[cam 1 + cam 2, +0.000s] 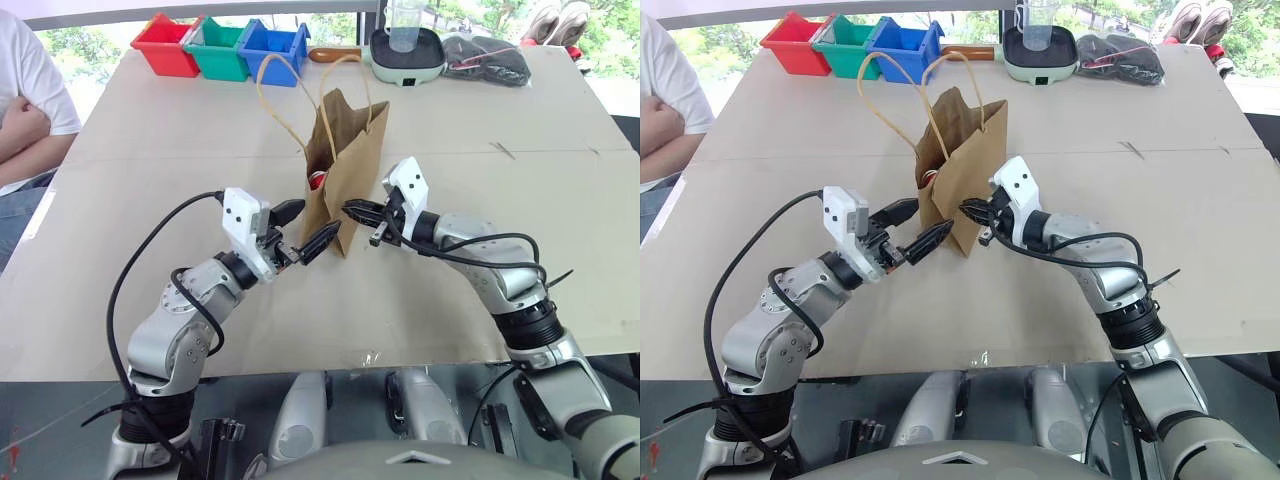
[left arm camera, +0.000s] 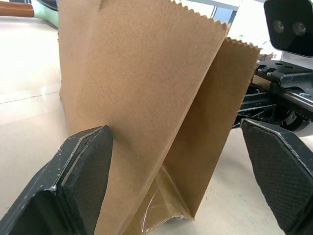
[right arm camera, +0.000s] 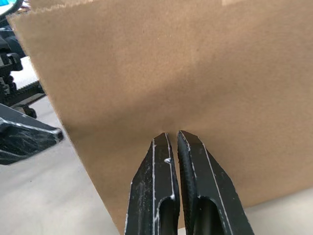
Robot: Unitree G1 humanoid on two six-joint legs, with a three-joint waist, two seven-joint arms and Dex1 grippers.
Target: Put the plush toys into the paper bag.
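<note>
A plain brown paper bag [image 1: 345,165] is seen on a tan worktop [image 1: 150,200]; red [image 1: 165,45], green [image 1: 220,48] and blue bins [image 1: 272,50] behind.

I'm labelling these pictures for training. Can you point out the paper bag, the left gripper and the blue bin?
paper bag [image 1: 350,170]: left eye view, its near brown side.
left gripper [image 1: 305,228]: left eye view, midway between its open fingertips.
blue bin [image 1: 268,50]: left eye view, its front wall.

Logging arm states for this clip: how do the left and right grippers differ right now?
The left gripper has its jaws wide open at the paper bag's near corner; the right gripper has its jaws shut empty, tips at the bag's broad side. Both point roughly level at the standing bag.
</note>
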